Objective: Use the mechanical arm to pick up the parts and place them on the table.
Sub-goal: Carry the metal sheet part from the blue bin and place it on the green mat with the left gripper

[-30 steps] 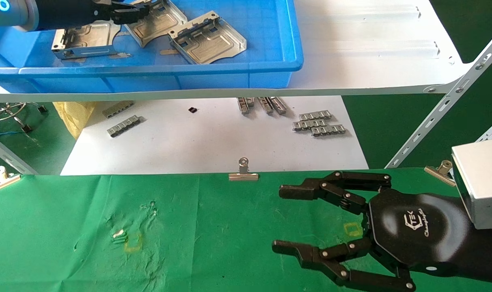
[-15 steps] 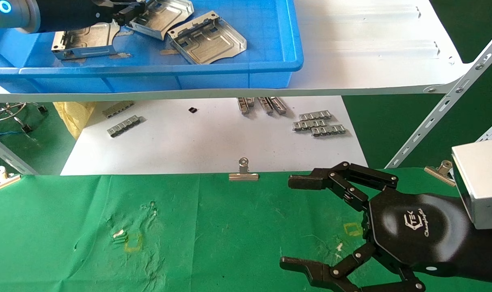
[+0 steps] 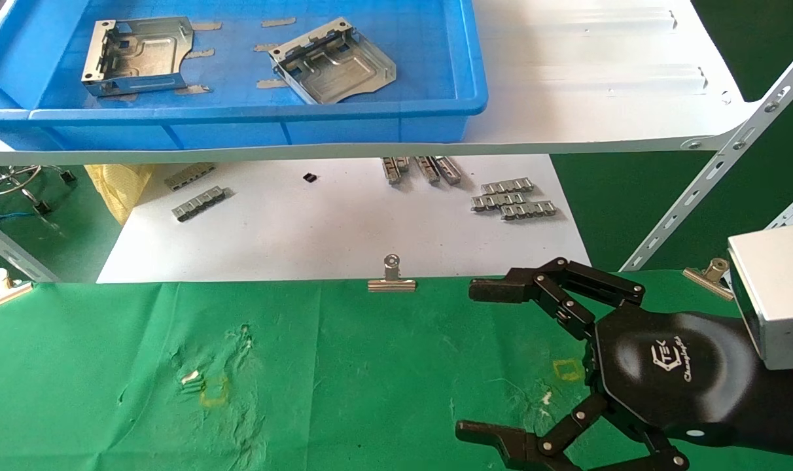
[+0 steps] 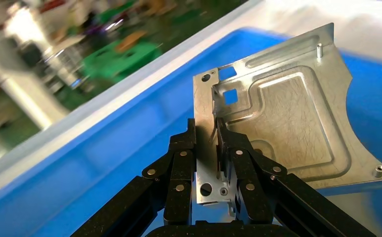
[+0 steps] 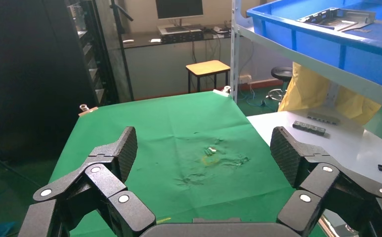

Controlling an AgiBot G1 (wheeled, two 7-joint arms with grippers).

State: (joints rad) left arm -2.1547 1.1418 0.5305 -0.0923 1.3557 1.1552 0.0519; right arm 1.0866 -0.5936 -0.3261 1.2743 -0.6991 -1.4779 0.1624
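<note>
My left gripper (image 4: 206,136) is out of the head view. In the left wrist view it is shut on the side wall of a silver-grey part (image 4: 282,118), held above the blue bin (image 4: 129,148). Two more parts (image 3: 138,55) (image 3: 334,62) lie in the blue bin (image 3: 239,114) on the shelf. My right gripper (image 3: 472,360), black with a TEK logo, hovers open and empty over the right side of the green table (image 3: 337,366). In the right wrist view its fingers (image 5: 204,148) spread wide above the green cloth (image 5: 169,123).
The bin stands on a white shelf board (image 3: 599,65) with slanted metal struts (image 3: 717,176). Below it a white board (image 3: 337,242) carries small ridged metal strips (image 3: 514,199). Binder clips (image 3: 391,278) edge the table. A yellow bag (image 3: 118,183) sits at the left.
My left arm has left the head view, taking one part out of the bin with it. My right gripper's fingers have spread wider.
</note>
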